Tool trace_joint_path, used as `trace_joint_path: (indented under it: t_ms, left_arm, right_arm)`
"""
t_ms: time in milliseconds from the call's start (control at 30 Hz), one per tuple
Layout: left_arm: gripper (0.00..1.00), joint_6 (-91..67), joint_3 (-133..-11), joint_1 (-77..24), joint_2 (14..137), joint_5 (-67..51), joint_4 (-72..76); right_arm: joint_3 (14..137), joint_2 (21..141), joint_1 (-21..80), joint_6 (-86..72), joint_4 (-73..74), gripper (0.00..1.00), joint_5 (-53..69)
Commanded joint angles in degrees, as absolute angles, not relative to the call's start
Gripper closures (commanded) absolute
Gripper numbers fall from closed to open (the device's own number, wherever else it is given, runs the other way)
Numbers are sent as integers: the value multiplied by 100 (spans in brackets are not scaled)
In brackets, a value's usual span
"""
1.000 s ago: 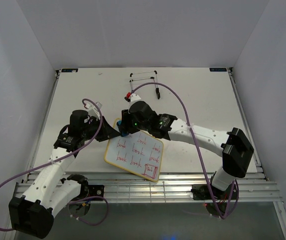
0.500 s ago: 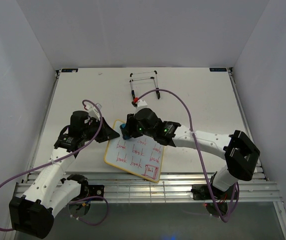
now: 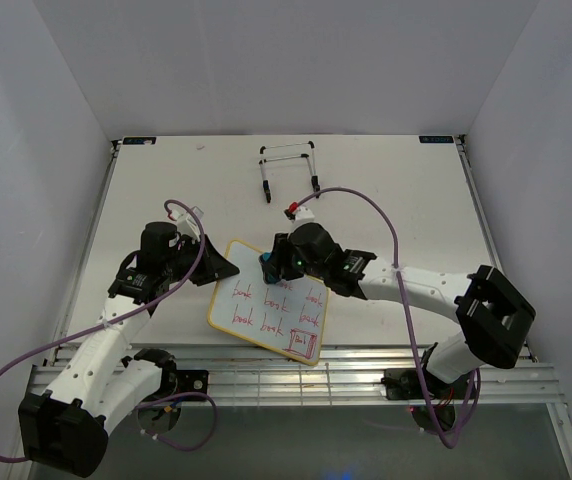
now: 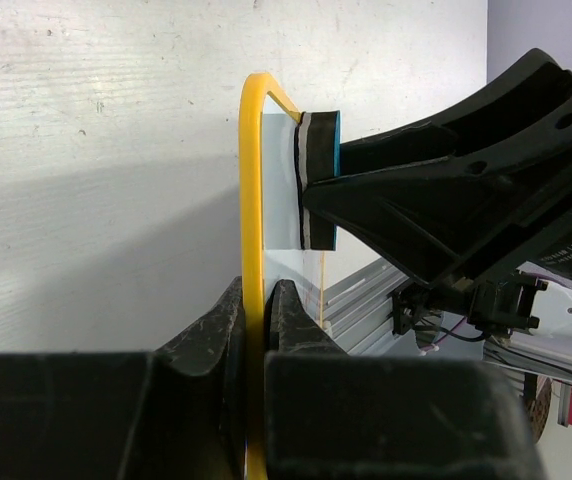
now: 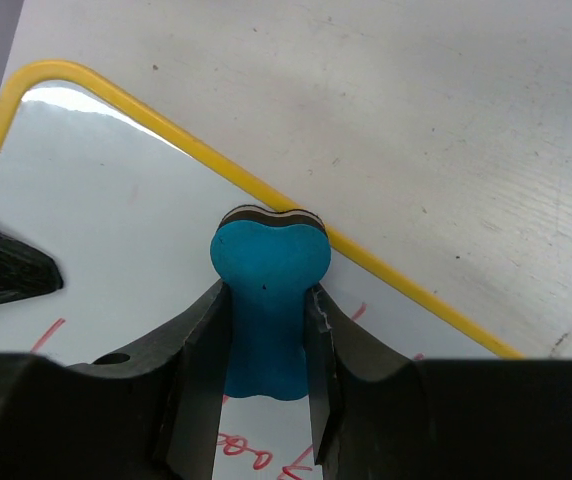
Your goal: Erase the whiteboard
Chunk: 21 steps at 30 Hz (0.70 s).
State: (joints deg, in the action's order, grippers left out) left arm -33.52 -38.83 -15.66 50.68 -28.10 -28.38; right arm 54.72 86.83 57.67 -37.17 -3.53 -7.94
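Observation:
The whiteboard lies tilted near the table's front edge, yellow-framed, with rows of red handwriting; its top strip is wiped white. My left gripper is shut on the board's left edge; the left wrist view shows the yellow frame pinched between the jaws. My right gripper is shut on the blue bone-shaped eraser and presses it on the board's upper part, just inside the yellow frame. The eraser also shows edge-on in the left wrist view. Red writing lies below the eraser.
A black-and-white wire easel stand lies at the back middle of the white table. A slotted metal rail runs along the front edge. Purple cables loop over both arms. White walls close in on three sides.
My right gripper with the eraser has slid right and slightly forward along the board's upper part. The left gripper and the board have not moved.

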Motion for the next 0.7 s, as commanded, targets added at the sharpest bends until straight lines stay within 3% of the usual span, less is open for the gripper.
trace_joint_path:
  t_ms: [0,667]
  left_arm:
    - [100,-2575,-3876,-1635,4939,-2391,-2769]
    - [100,-2566,-3876,-1635,4887,-2382,-2769]
  right_arm:
    - [4957,9027,5713,-3551,765,75,-862]
    - [3746,8561,5405,-3674,422,78,-633]
